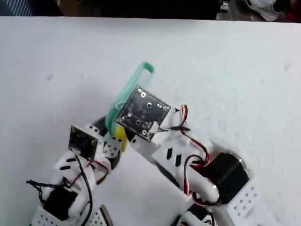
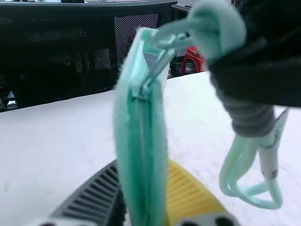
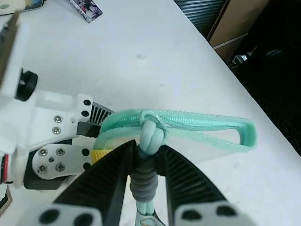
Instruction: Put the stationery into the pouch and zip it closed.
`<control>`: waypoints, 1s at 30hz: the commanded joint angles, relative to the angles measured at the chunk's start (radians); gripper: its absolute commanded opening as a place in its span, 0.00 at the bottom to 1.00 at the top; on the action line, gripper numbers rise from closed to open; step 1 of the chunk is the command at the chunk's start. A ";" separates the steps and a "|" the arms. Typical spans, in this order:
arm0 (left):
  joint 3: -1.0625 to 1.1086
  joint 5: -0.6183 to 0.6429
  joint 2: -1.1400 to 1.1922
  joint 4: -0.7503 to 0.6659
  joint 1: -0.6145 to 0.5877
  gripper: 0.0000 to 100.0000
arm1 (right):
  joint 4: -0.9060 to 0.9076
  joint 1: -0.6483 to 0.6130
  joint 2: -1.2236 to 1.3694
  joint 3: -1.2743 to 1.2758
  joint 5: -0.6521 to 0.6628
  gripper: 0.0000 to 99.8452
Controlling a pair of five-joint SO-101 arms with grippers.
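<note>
Both arms lean in toward the middle of the surface. The left claw pinches the pouch edge; the right claw is clamped on its pull cord

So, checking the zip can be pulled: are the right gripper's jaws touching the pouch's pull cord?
Touching. The right wrist view shows the right gripper with its black jaws closed on the pull cord of the pouch.

Mid-frame, the right gripper pinches the knotted cord of the mint pouch over the white table. The left gripper clamps the pouch beside the knot.
</note>
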 commanded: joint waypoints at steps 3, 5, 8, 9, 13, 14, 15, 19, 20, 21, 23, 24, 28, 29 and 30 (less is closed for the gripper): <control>-0.012 -0.008 -0.007 -0.028 0.018 0.02 | -0.036 0.081 0.013 -0.034 0.000 0.02; -0.012 -0.008 -0.007 -0.028 0.019 0.02 | -0.073 0.104 0.013 -0.034 0.000 0.02; -0.052 -0.008 -0.007 0.031 0.021 0.02 | -0.156 0.113 0.022 -0.029 0.000 0.02; -0.081 -0.008 -0.007 0.069 0.021 0.02 | -0.182 0.113 0.038 -0.025 0.000 0.02; -0.181 -0.017 -0.007 0.199 0.021 0.02 | -0.208 0.113 0.130 -0.026 0.000 0.02; -0.189 -0.038 -0.007 0.210 0.021 0.02 | -0.208 0.113 0.148 -0.029 0.000 0.02; -0.189 -0.057 -0.007 0.216 0.021 0.02 | -0.211 0.114 0.159 -0.035 0.000 0.02; -0.189 -0.080 -0.007 0.221 0.021 0.02 | -0.259 0.166 0.171 -0.040 0.000 0.02; -0.189 -0.081 -0.007 0.221 0.021 0.02 | -0.274 0.189 0.173 -0.040 0.000 0.02; -0.189 -0.089 -0.007 0.222 0.021 0.02 | -0.291 0.219 0.174 -0.035 0.000 0.02; -0.189 -0.103 -0.007 0.232 0.021 0.02 | -0.308 0.277 0.185 -0.035 0.000 0.02; -0.190 -0.106 -0.007 0.239 0.022 0.02 | -0.311 0.300 0.199 -0.041 0.000 0.02; -0.193 -0.104 -0.007 0.242 0.022 0.02 | -0.346 0.369 0.266 -0.041 0.000 0.02; -0.193 -0.104 -0.007 0.242 0.022 0.02 | -0.349 0.381 0.278 -0.041 0.000 0.02; -0.193 -0.104 -0.007 0.242 0.022 0.02 | -0.348 0.387 0.289 -0.041 0.000 0.02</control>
